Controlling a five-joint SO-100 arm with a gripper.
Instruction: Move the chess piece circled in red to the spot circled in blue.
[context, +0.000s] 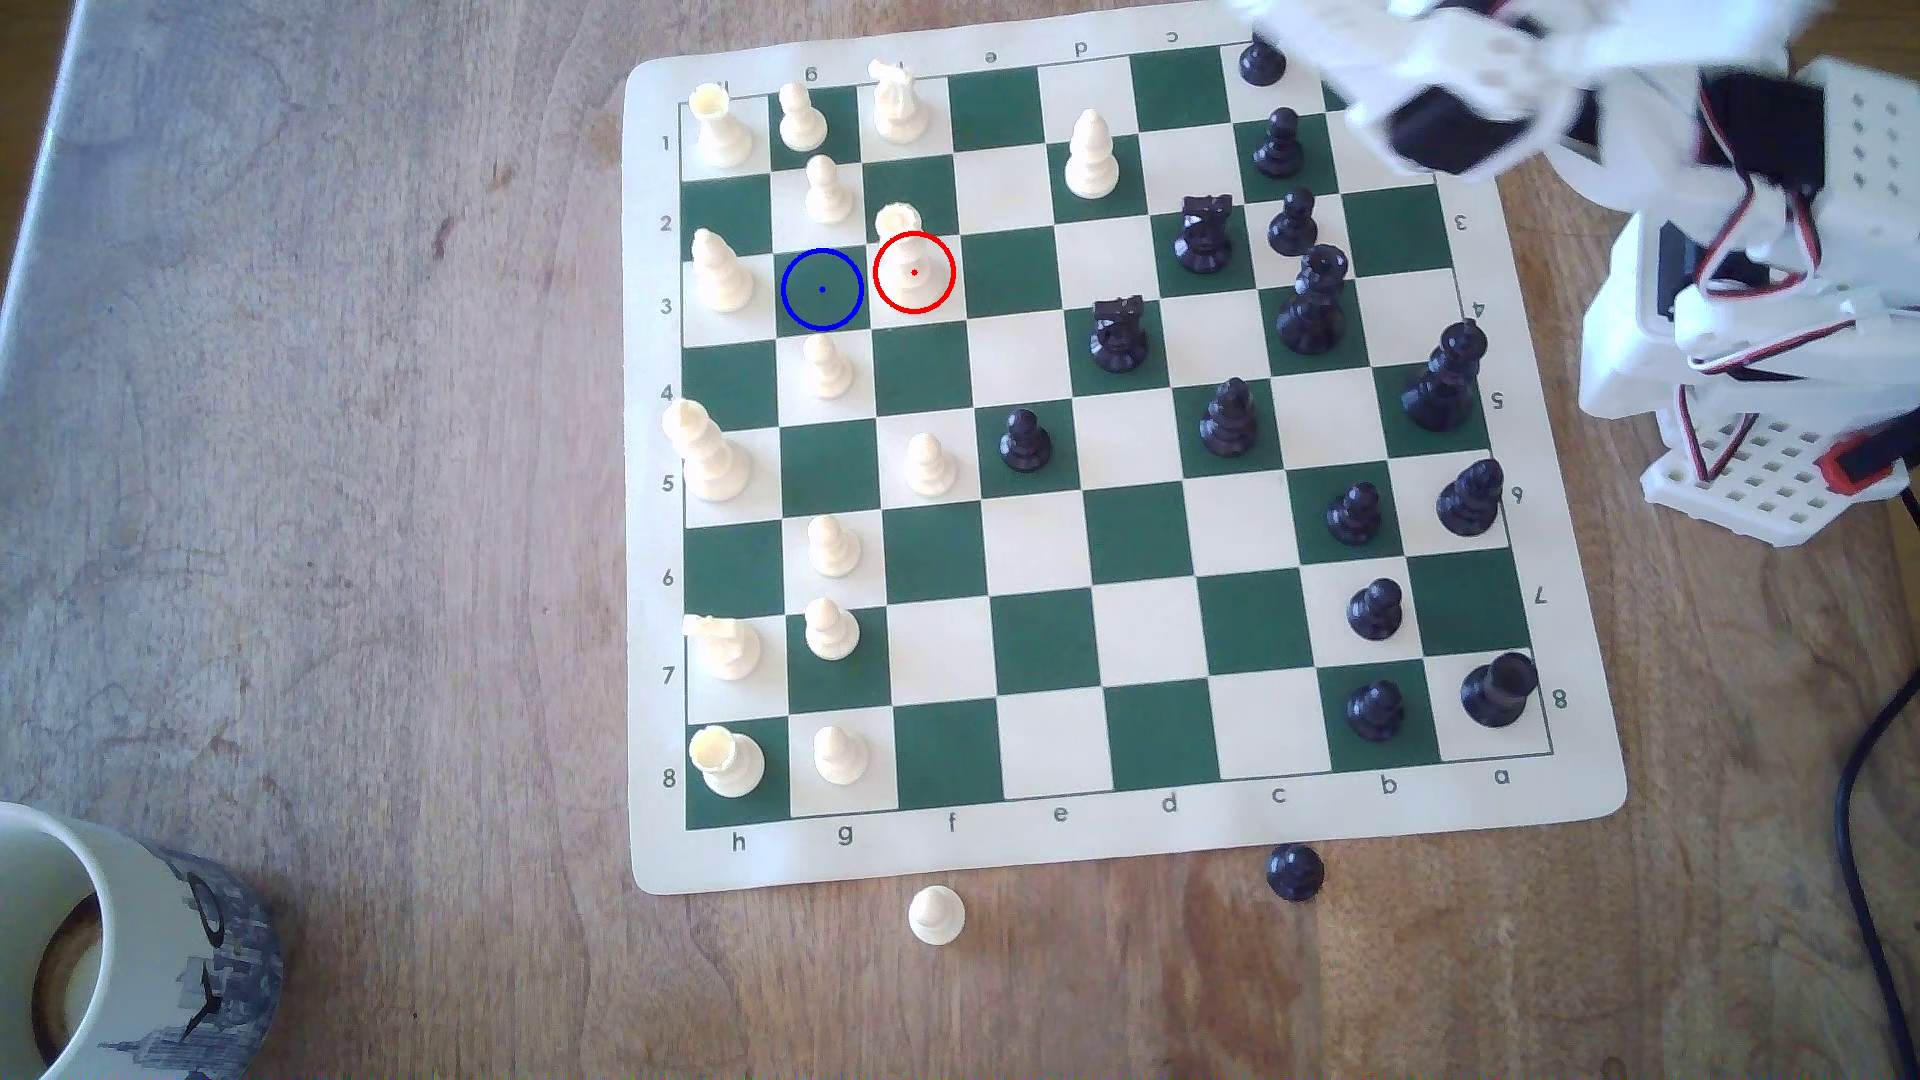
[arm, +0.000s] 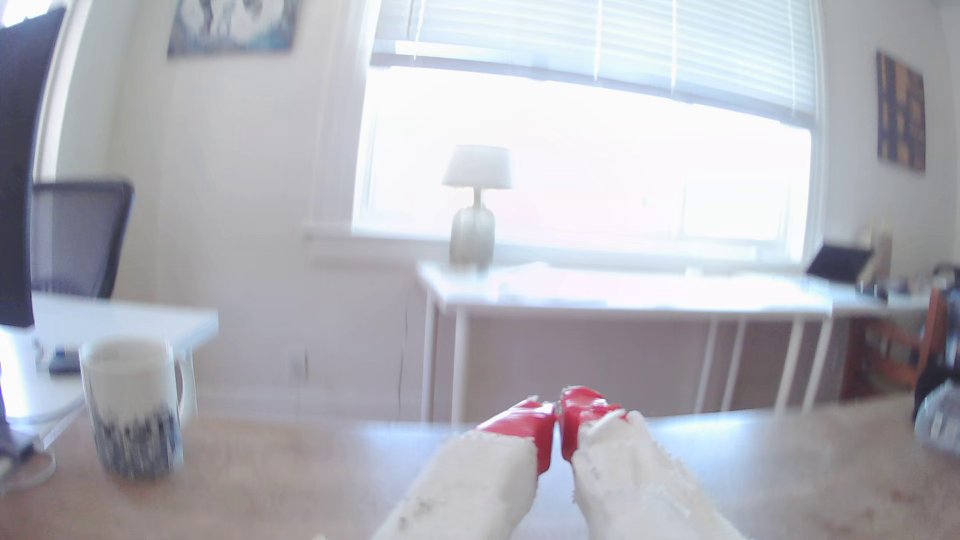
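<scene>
The cream-white chess piece (context: 906, 254) with the jagged crown top stands inside the red ring, on a light square in row 3 at the board's far left in the exterior view. The blue-ringed dark green square (context: 822, 290) lies directly to its left and is bare. My arm (context: 1455, 93) is a white blur at the top right of the exterior view, raised over the board's far corner and well away from the piece. In the wrist view my gripper (arm: 557, 415) points level across the table, its red fingertips (arm: 524, 420) pressed together with nothing between them.
Cream pawns (context: 828, 189) (context: 826, 366) stand just behind and in front of the blue-ringed square, and a cream bishop (context: 719, 272) to its left. A mug (context: 104, 935) sits at the table's near left. Two loose pawns (context: 936, 914) (context: 1295, 870) lie off the board's near edge.
</scene>
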